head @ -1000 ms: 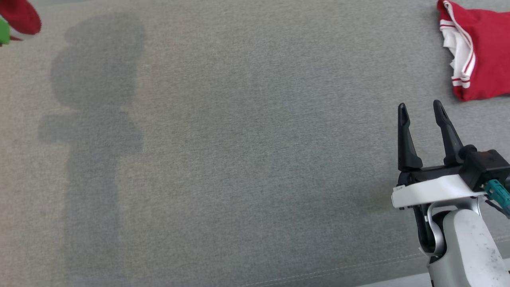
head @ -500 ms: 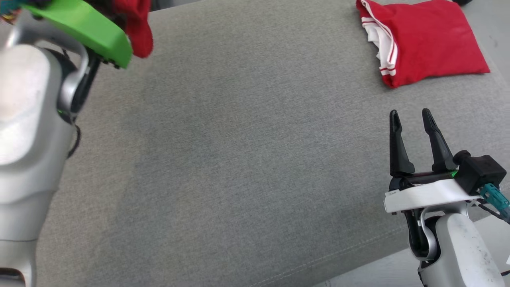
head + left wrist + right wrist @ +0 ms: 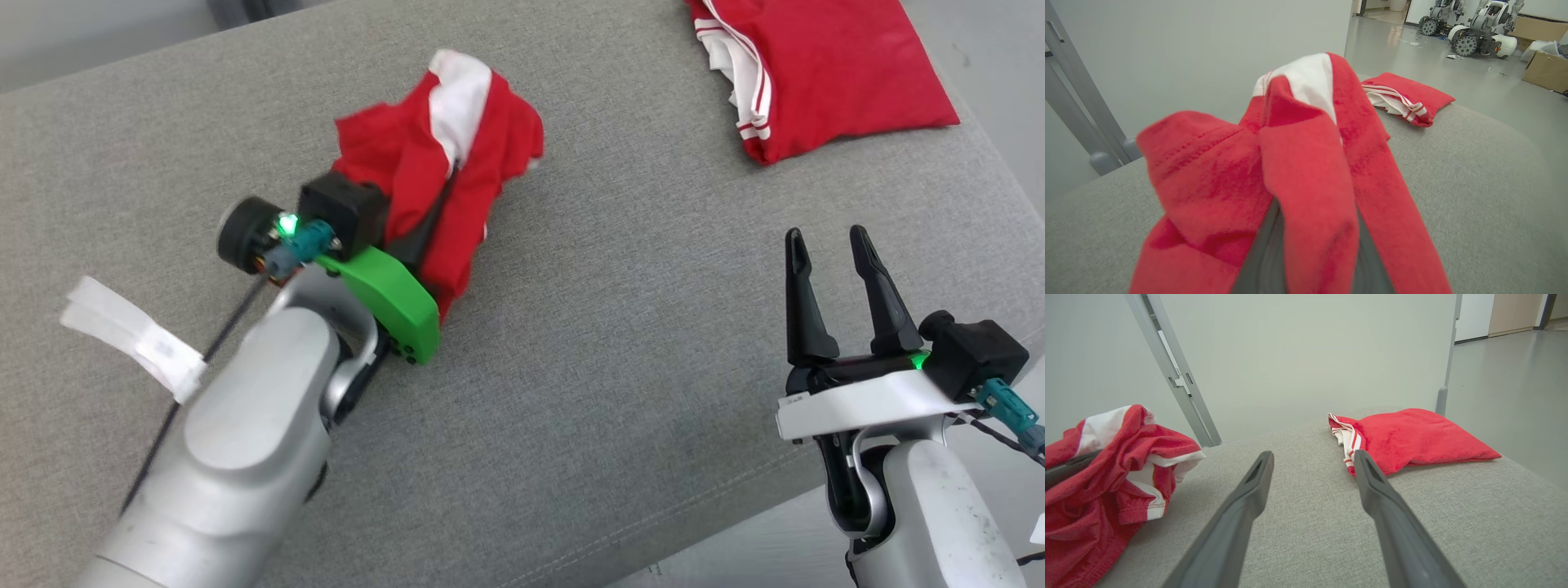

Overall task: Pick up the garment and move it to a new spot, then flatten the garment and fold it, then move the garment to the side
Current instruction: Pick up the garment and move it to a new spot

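A crumpled red and white garment (image 3: 441,155) hangs bunched over my left gripper (image 3: 429,220), which is shut on it just above the grey cushioned surface (image 3: 612,343), left of centre. In the left wrist view the garment (image 3: 1306,171) drapes over both fingers and hides their tips. It also shows at the left of the right wrist view as a loose heap (image 3: 1106,469). My right gripper (image 3: 826,237) stands open at the lower right with nothing between its fingers (image 3: 1241,506).
A second red garment with white striped trim (image 3: 824,65) lies folded at the far right corner of the surface (image 3: 1412,437). The surface's front edge and floor (image 3: 735,563) run at lower right. Metal frame posts (image 3: 1175,375) stand behind. Other robots (image 3: 1478,24) are parked far off.
The head camera has swung, shifting the whole picture. My left arm with the red garment has come from the upper left corner toward the middle of the surface. The right gripper stays open.
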